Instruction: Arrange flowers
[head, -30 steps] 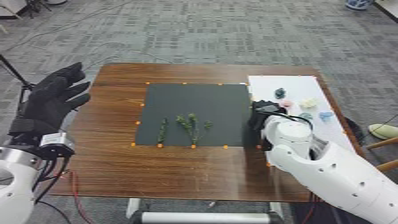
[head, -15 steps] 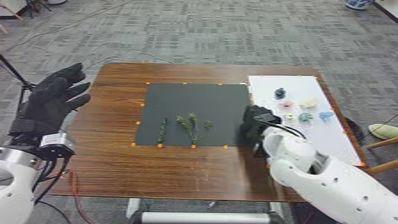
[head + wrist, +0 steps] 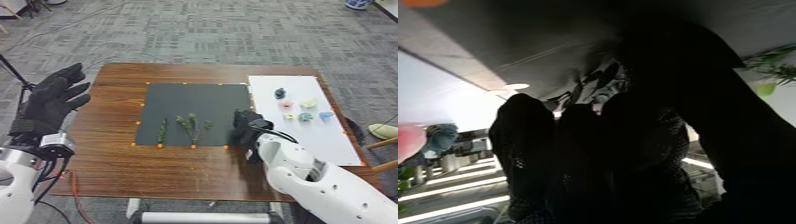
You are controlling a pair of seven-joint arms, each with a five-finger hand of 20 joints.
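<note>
Green sprigs (image 3: 192, 124) lie on the dark mat (image 3: 195, 95), small blooms (image 3: 308, 103) on the white board (image 3: 324, 145); right hand (image 3: 250, 125) at mat's right edge by leaves (image 3: 606, 79), grip cannot be told; step judged: placing greenery; next: settle leaves flat, clear sprigs.

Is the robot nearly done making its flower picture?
Probably not yet. Some green sprigs already lie on the dark mat. The right robot hand, over the mat's edge, seems to have a leafy piece in its grip. Several colourful blooms lie on the white sheet, so those look left to add.
</note>
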